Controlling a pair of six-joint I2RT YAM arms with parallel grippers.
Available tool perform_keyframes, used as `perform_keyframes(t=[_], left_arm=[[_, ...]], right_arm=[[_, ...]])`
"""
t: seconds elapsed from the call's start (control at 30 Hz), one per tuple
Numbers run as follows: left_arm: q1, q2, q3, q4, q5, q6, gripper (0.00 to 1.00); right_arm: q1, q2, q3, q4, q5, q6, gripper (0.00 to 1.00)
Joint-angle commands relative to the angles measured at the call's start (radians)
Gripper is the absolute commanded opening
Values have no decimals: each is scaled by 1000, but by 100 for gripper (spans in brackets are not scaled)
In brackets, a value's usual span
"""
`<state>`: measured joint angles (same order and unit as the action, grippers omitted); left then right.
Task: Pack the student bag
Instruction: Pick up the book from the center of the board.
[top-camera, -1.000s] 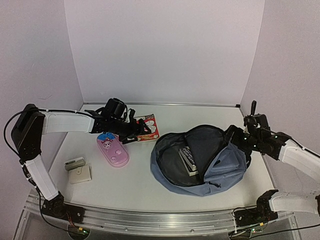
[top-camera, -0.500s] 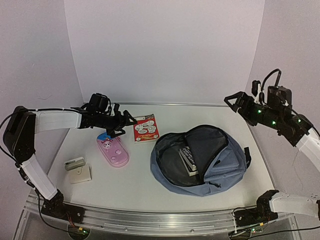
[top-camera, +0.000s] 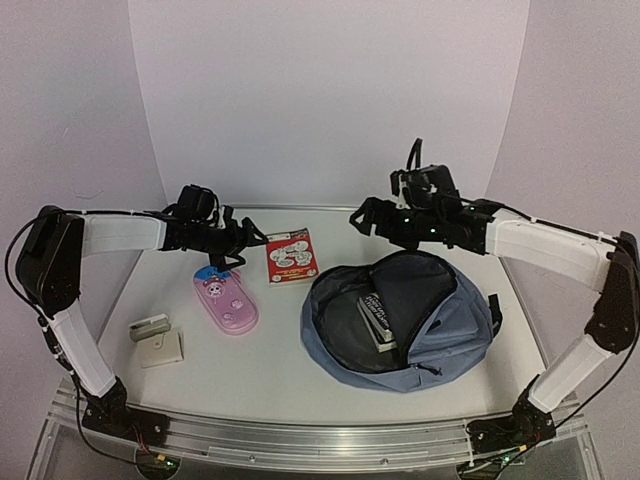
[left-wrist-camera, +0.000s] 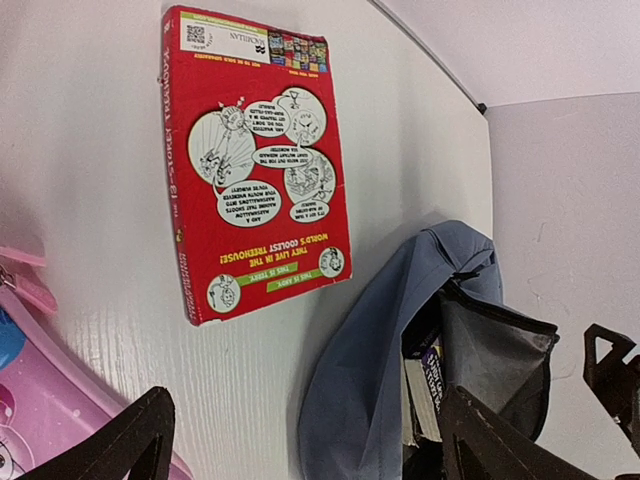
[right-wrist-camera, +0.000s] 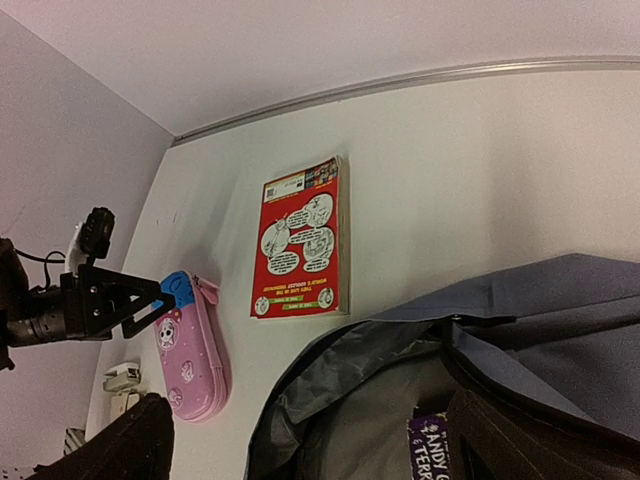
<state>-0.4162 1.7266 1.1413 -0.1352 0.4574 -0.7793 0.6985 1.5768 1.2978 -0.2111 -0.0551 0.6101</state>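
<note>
The student bag (top-camera: 440, 330) lies open at centre right, dark lining showing, with a book (top-camera: 377, 318) inside. My right gripper (top-camera: 368, 226) hovers open over the bag's far left rim and holds nothing. In the right wrist view the bag (right-wrist-camera: 540, 310) fills the lower right. A red book (top-camera: 291, 256) lies flat behind the bag. My left gripper (top-camera: 243, 252) is open and empty, between the red book and a pink pencil case (top-camera: 227, 300). The left wrist view shows the red book (left-wrist-camera: 255, 160) and the bag (left-wrist-camera: 380, 370) ahead.
A small white and grey item (top-camera: 150, 326) and a beige flat case (top-camera: 162, 349) lie near the front left. White walls close in the back and both sides. The left gripper (right-wrist-camera: 130, 300) appears in the right wrist view beside the pencil case (right-wrist-camera: 190, 350).
My right arm rose from beside the bag's right side and swung left to above its far rim. My left gripper drew back slightly left from the red book.
</note>
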Motion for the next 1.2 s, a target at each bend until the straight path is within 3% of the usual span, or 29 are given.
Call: perform_keyframes(t=[0.0,0.1,0.2,0.63,1.17], left_arm=[[34,31,42,-1,32,21,92],[49,60,50,21,77,13,92],[53,85,58,29,94,16,91],[54,227,90,100,185,-21,77],[51,356,172,109,216,-27,64]], right_arm=[[36,142,97,107,32,20,91],[39,270,163,111,13,46,79],[48,345,206,141,-3,60,75],[52,670,413,146,-63,82,71],[52,840,567,130,-15,144,70]])
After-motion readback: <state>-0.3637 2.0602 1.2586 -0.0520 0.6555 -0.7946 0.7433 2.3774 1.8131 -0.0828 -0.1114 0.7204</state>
